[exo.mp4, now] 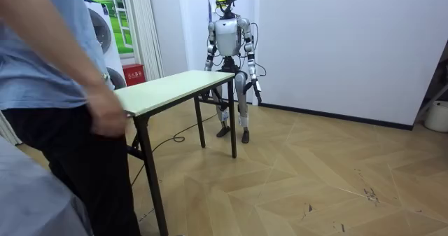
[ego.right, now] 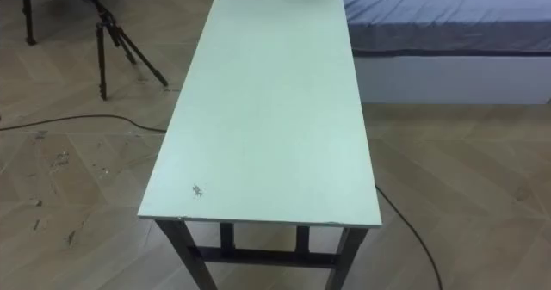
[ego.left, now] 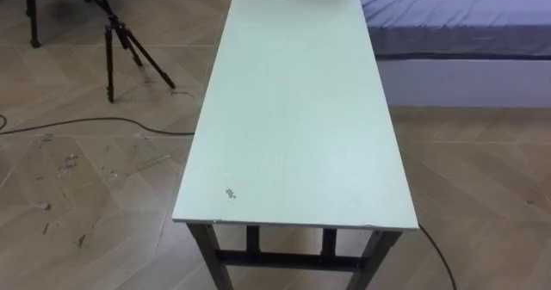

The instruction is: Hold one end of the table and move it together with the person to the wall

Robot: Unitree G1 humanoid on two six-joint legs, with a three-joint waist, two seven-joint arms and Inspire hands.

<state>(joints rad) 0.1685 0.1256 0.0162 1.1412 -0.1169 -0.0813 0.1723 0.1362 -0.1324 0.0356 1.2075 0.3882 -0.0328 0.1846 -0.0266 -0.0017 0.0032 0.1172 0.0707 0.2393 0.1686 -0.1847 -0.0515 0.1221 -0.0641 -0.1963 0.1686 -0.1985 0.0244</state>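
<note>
Left hand [exo.mp4: 257, 90] hangs low beside the robot's thigh, on the room view's right and apart from the table [ego.left: 293, 109]. At that distance I cannot tell whether it is open or closed. The right arm drops behind the corner of the table at the robot's end, so that hand's state cannot be told either.

One table is in the scene, long and narrow, with a pale top and dark legs. It runs lengthwise straight away from the robot, which stands upright at one short end. The top is level. One small dark mark [ego.left: 230, 194] sits on it near the left corner of the robot's end. Under that end, two outer legs are joined by a crossbar.

On the wooden floor [ego.left: 86, 178], scuffed left of the table, one black tripod [ego.left: 120, 40] stands well apart from the table's left long edge. One bed [ego.left: 456, 15] with a bluish cover lies off the far right corner.

One person [exo.mp4: 49, 68] stands at the far short end. One of the person's hands [exo.mp4: 106, 115], fingers curled, is just beside that edge; I cannot tell whether it touches.
</note>
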